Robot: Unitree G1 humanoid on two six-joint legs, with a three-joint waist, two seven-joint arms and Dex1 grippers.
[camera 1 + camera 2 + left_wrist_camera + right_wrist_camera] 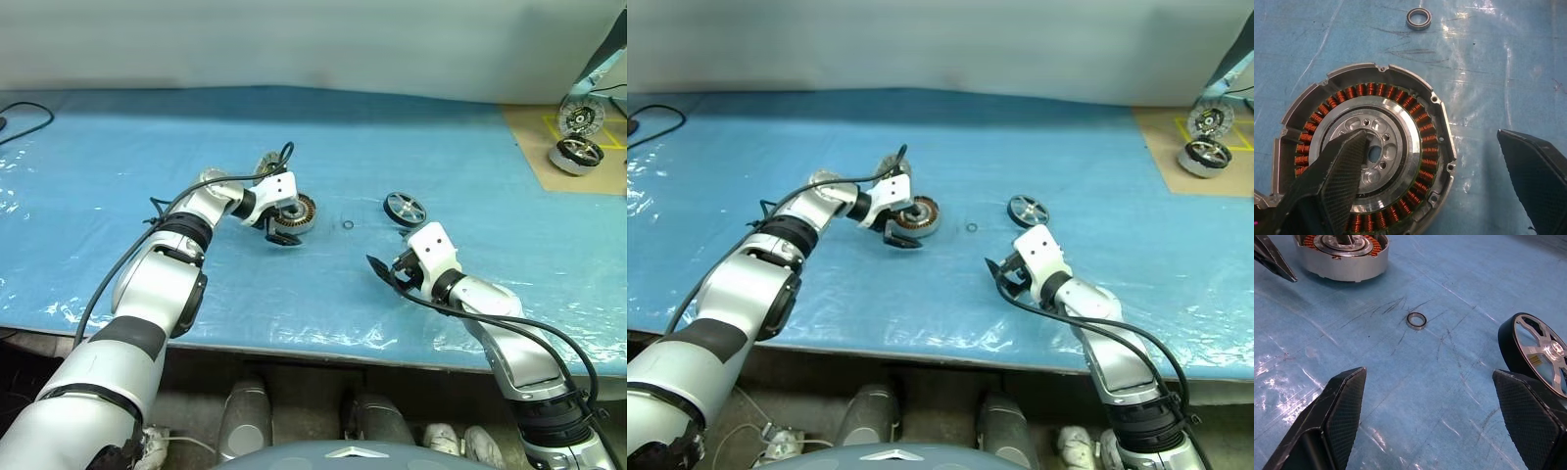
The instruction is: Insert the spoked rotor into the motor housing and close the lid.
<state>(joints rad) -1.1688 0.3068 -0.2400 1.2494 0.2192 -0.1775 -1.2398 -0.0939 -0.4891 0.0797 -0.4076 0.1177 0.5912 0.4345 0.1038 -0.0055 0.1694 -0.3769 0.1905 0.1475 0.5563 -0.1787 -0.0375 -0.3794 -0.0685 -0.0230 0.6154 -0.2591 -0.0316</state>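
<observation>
I am finding no text, label, brand, number or sign that can be read on anything in these views.
</observation>
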